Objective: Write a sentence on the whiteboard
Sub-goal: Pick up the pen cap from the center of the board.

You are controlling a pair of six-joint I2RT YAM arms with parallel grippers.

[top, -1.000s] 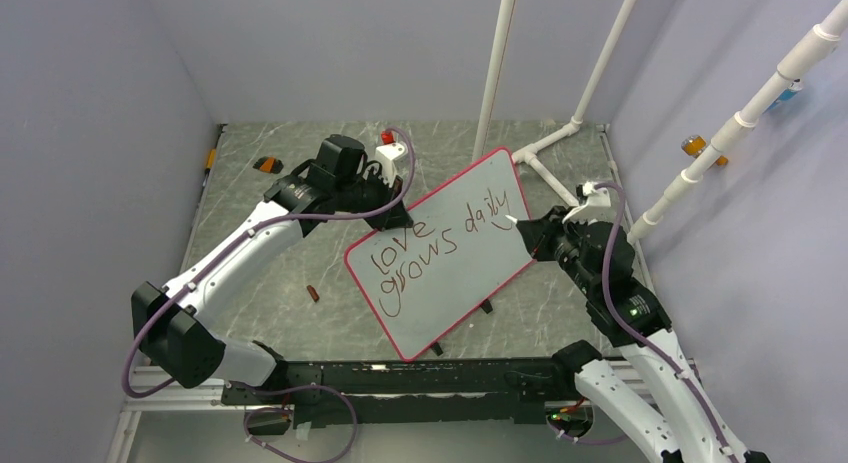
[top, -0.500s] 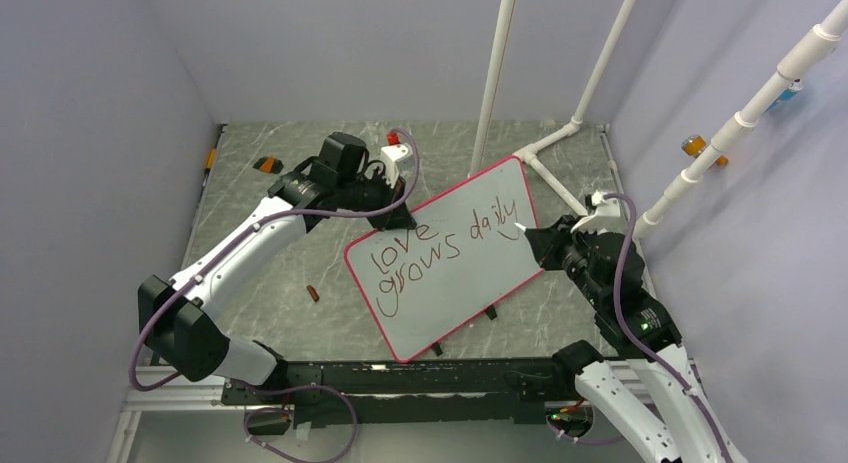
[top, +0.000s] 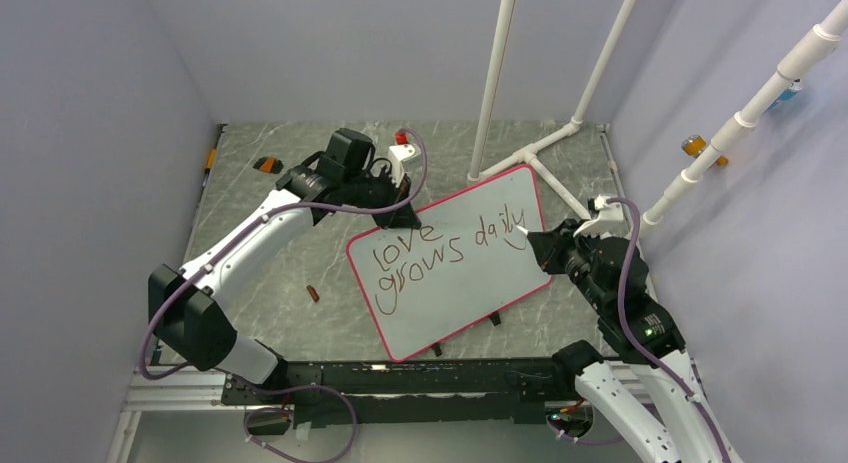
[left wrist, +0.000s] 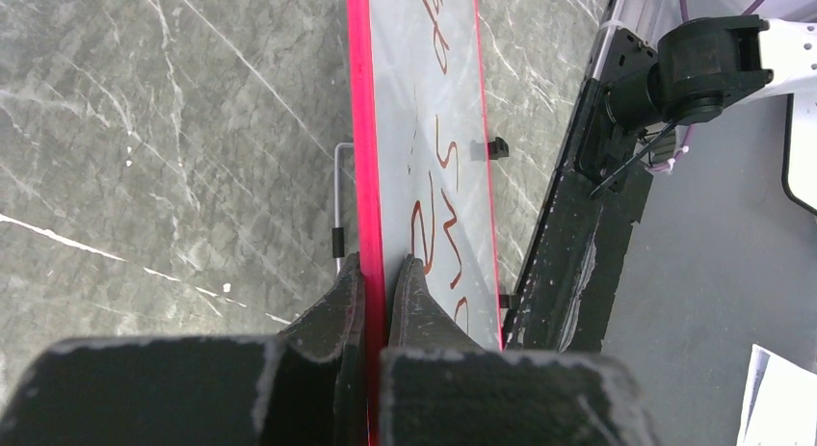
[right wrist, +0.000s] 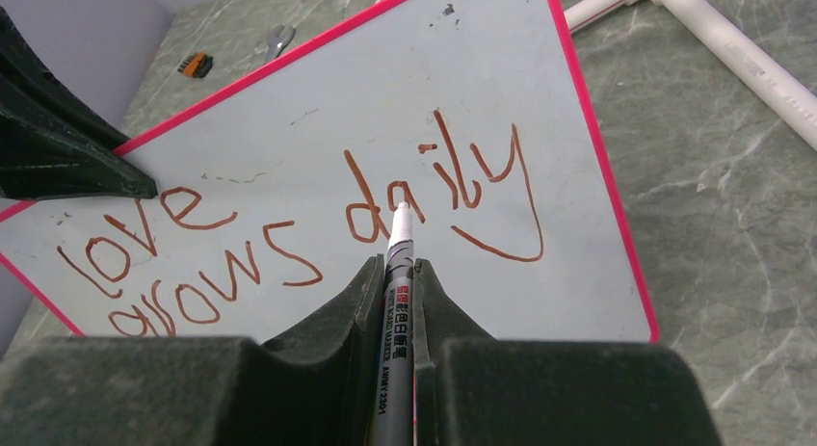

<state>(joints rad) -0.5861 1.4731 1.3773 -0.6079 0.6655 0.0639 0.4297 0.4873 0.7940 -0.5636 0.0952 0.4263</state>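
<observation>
Tabletop: grey marbled surface, both arms reaching in from the near edge

Whiteboard: held tilted up mid-tabletop, skewed, its long side running from near left to far right. Red-pink frame visible all round; two small black clips on the near edge

Sentence: dark red cursive reading "love" over "grows" on the left part of the board, "daily" further right. All three words legible, and the tail of the final "y" is drawn out. Judged complete; no half-formed letter seen

Left pincer: closed narrow on the far left edge of the board, with the frame sandwiched between its fingers, steadying it

Right pincer: closed on a marker, at the right end of the board. The white tip points at "daily", around the "a" and "i"; cannot tell whether it touches the surface

Progress: writing looks finished. Remaining, by my reading: at most lifting the pen clear and letting go of the board
</observation>
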